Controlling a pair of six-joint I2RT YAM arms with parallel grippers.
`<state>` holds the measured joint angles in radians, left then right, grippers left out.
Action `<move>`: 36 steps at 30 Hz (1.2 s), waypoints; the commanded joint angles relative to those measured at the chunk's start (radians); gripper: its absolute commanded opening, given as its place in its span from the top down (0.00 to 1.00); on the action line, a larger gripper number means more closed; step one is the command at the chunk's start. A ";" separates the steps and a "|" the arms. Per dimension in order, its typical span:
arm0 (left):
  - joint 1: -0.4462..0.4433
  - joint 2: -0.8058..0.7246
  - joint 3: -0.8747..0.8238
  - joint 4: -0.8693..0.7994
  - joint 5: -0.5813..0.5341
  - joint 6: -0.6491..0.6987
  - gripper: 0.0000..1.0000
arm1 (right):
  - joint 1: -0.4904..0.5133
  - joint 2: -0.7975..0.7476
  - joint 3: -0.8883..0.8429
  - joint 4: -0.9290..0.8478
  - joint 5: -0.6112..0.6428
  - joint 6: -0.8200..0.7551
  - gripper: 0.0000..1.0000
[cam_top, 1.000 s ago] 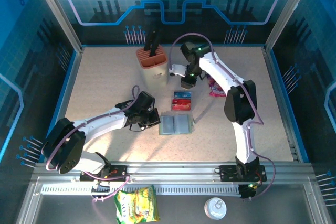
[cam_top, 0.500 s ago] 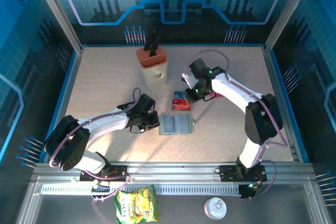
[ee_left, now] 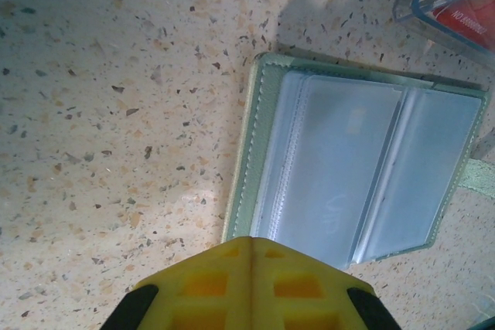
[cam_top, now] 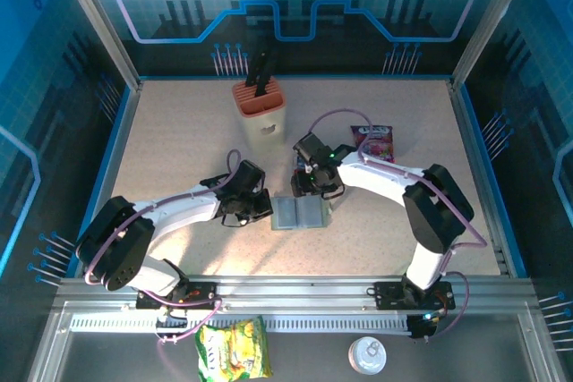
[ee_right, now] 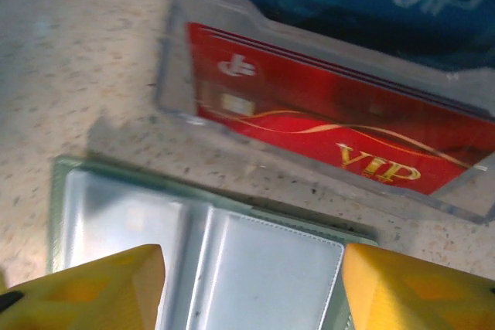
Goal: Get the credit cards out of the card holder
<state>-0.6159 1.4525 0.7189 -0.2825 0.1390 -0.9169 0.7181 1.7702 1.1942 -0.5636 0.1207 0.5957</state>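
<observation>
My left gripper point(ee_left: 251, 256) was shut on nothing, its tips over the near edge of the holder point(ee_left: 363, 175), which lay open on the table point(ee_left: 116, 113). My right gripper point(ee_right: 251, 284) hung open and empty above it. The cards point(ee_right: 325, 133), red and blue, stood in a clear stand point(ee_right: 176, 59) just beside the holder.

Knife block point(cam_top: 260, 112) and purple packet point(cam_top: 374, 142) stand well apart

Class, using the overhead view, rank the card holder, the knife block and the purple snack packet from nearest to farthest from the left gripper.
1. card holder, just right of the left gripper
2. knife block, toward the back
3. purple snack packet, back right
</observation>
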 commanded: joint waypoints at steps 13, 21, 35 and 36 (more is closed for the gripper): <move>0.008 -0.002 -0.022 0.015 0.019 -0.013 0.98 | -0.001 0.120 0.077 0.064 0.182 0.106 0.36; 0.007 0.004 -0.033 0.038 0.037 -0.017 0.98 | -0.017 0.141 0.109 0.068 0.192 0.113 0.39; 0.007 0.016 -0.031 0.052 0.059 -0.017 0.98 | -0.022 0.122 0.124 0.051 0.162 0.236 0.44; 0.008 0.017 -0.029 0.053 0.061 -0.017 0.98 | -0.021 0.099 0.106 0.068 0.143 0.225 0.44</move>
<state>-0.6159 1.4548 0.6971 -0.2359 0.1738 -0.9253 0.7048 1.9114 1.3071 -0.5041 0.2932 0.8116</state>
